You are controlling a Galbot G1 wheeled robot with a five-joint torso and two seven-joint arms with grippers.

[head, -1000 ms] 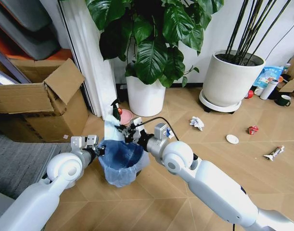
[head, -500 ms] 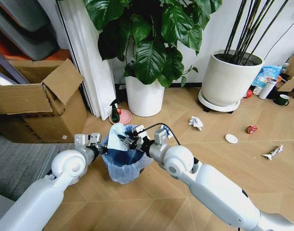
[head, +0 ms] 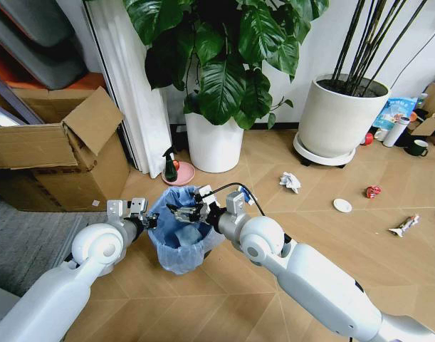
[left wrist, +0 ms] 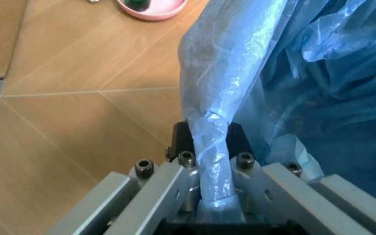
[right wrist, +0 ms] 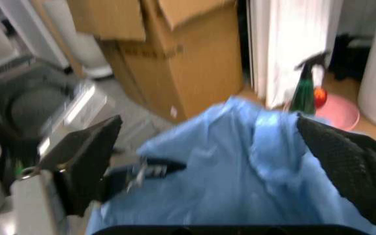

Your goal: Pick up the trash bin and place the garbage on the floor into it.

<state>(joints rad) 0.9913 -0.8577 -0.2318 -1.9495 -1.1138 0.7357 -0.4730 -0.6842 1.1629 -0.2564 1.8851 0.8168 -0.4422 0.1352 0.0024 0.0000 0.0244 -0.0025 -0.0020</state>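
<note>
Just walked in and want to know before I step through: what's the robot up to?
It holds the trash bin by its blue liner: the left claw is shut on a bunched fold at the rim. The right claw hovers open over the bin's mouth. Garbage lies on the floor: crumpled paper, a white disc, a red piece.

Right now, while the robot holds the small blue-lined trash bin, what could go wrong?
1. The left gripper pinches only the thin, crinkly light-blue plastic bag at the trash bin's rim; the liner could tear or slip out.
2. The right gripper hangs open over the bin's mouth and may snag the liner.
</note>
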